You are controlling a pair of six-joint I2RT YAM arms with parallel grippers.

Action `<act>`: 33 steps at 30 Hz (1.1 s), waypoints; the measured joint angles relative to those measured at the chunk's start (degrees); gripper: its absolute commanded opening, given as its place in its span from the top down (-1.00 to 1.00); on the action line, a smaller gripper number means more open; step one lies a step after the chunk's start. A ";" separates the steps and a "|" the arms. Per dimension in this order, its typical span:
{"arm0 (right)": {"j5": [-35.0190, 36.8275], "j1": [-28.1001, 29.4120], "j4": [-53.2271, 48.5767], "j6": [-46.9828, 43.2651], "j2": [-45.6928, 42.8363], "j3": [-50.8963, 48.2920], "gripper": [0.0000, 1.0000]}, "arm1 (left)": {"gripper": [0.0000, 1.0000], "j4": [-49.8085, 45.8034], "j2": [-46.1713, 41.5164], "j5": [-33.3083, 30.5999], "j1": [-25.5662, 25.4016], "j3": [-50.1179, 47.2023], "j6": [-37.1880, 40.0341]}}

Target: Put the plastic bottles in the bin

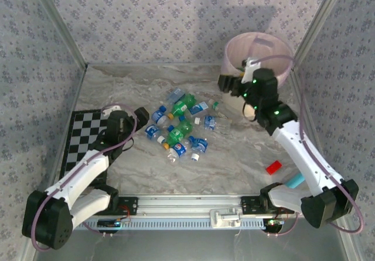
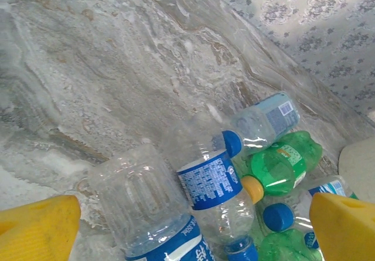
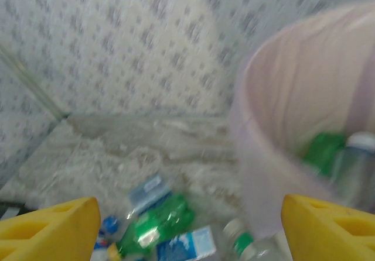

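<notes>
Your left tool: spread wide, empty, hovering over the plastic bottles heaped on the worktop. Your right tool: parted, empty, at the rim of the bin, a few bottles inside. Likely light, slick, crushable, apt to roll; pinch across the label. Marbled surface, patterned walls close round.

The plastic bottles lie jumbled on their sides in the lower right of the frame on the marbled grey worktop, mostly clear with blue labels and caps, with a green bottle among them. The left gripper has its yellow fingers spread wide at the bottom corners. A patterned wall crosses the upper right.
</notes>
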 measured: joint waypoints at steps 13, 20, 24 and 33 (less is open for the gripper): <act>9.60 18.82 9.70 16.22 9.22 -11.93 -0.72 | -1.00 -0.17 -0.02 0.46 0.04 -1.92 -1.75; 11.37 20.33 3.89 24.39 12.74 -13.73 -0.78 | -1.00 -0.20 -0.04 1.11 0.07 -2.91 -2.45; 11.32 21.73 -1.11 27.19 14.14 -13.92 -0.81 | -1.00 0.04 -0.04 1.11 0.04 -3.23 -3.04; 11.02 22.93 -4.22 31.85 18.80 -14.23 -0.87 | -1.00 0.09 0.00 1.73 0.07 -3.80 -3.28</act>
